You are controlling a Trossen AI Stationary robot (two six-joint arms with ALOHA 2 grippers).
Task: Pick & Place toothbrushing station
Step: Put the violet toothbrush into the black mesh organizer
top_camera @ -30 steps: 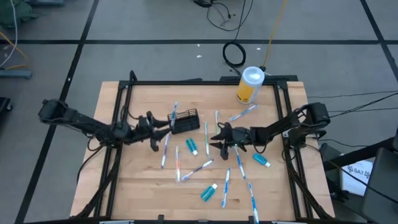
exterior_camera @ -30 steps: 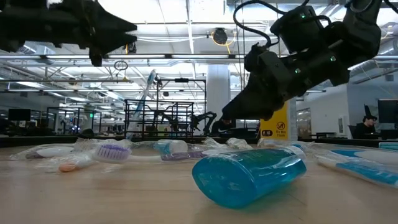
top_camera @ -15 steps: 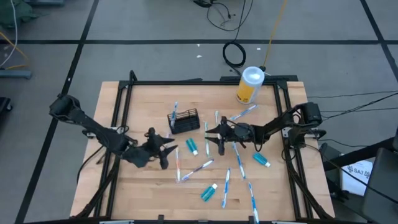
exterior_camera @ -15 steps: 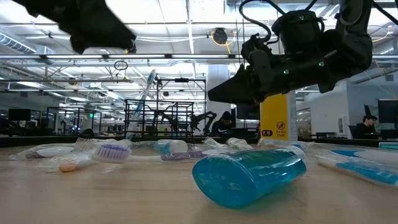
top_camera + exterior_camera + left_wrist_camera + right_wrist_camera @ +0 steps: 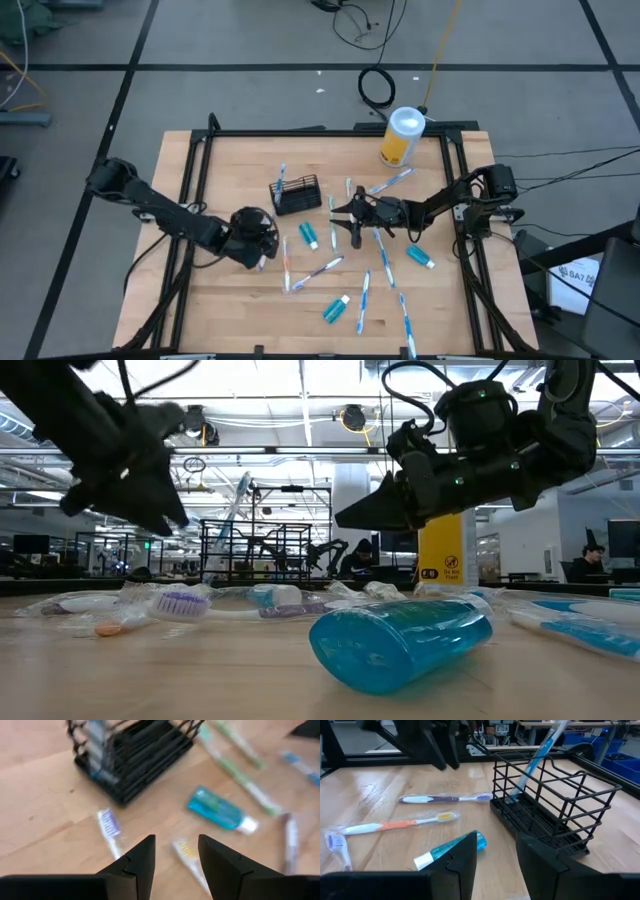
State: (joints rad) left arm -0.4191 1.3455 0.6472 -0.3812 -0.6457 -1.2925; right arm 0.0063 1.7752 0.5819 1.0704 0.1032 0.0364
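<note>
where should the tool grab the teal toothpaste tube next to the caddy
Grip the toothpaste tube across its flat teal body, coming straight down from above: it lies flat on the table, apart from the black wire caddy and toothbrushes, so both long sides are open.

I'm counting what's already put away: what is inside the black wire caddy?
One blue-and-white toothbrush stands leaning inside the black wire caddy. Its floor otherwise looks bare; the far corner is partly screened by the wires.

Bare table (image 5: 225, 160) left of the caddy (image 5: 297, 194); scattered toothbrushes (image 5: 364, 300) crowding its right.
</note>
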